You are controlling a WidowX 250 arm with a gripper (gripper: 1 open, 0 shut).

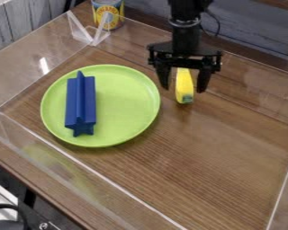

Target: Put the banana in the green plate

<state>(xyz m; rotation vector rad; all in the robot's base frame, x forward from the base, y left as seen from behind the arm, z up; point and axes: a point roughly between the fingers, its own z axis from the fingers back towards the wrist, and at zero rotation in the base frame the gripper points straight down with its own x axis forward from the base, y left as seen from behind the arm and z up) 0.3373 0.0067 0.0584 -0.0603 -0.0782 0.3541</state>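
The banana [185,85], small, yellow and curved, lies on the wooden table just right of the green plate [134,112]. My gripper [186,79] hangs straight over it, open, with one dark finger on each side of the fruit and not closed on it. The lime-green plate sits at centre left, and its right rim is a short gap from the banana.
A long blue block [80,102] lies on the left half of the plate. A yellow printed can [107,13] stands at the back left. Clear acrylic walls [80,31] border the wooden table [219,171].
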